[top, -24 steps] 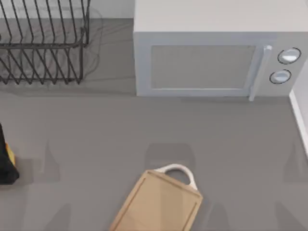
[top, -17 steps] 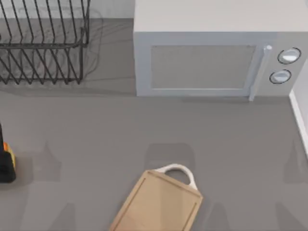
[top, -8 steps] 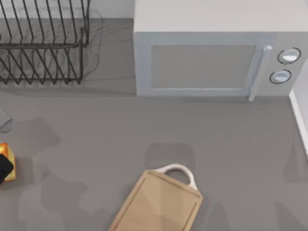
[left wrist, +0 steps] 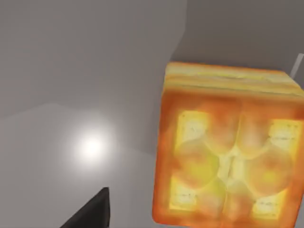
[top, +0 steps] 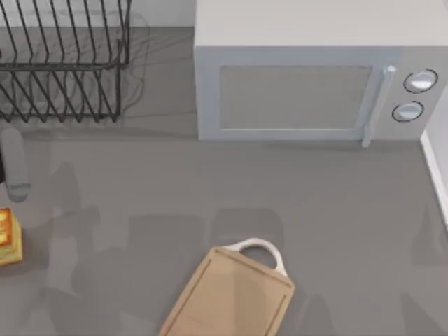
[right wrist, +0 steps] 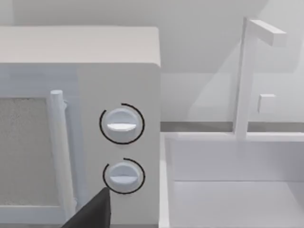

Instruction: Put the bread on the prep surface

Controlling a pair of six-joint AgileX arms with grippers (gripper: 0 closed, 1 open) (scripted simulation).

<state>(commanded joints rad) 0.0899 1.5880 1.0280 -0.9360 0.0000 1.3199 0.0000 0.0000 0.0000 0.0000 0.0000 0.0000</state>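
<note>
Meanwhile, on the grey worktop [top: 140, 196], the bread [top: 8, 236] sits at the far left edge, a small blocky orange-yellow piece partly cut off by the top view's border. The cutting board [top: 231, 297], light tan wood with a white loop handle [top: 259, 250] pointing toward the back, lies at the middle of the front edge, turned at a slant and well apart from the bread. A pale grey rounded part of the left arm [top: 14, 164] reaches in at the left edge just behind the bread, between it and the black wire dish rack [top: 63, 63] that fills the back left corner. A grey microwave [top: 315, 84] stands along the back edge toward the right, its door handle [top: 374, 105] and two round knobs [top: 418, 81] facing forward. From the left wrist view the bread [left wrist: 225, 147] looms close, its toasted face mottled gold and brown, with one dark fingertip [left wrist: 92, 211] of the left gripper showing beside it and apart from it; whether that gripper is spread or pressed together cannot be told. The right wrist view looks across at the microwave's knobs [right wrist: 121, 123] and door handle [right wrist: 59, 152], with a white sink basin [right wrist: 232, 190] and its tap [right wrist: 247, 76] just beside the appliance. One dark fingertip [right wrist: 92, 211] of the right gripper juts in at the frame's edge, and its state likewise cannot be told.
</note>
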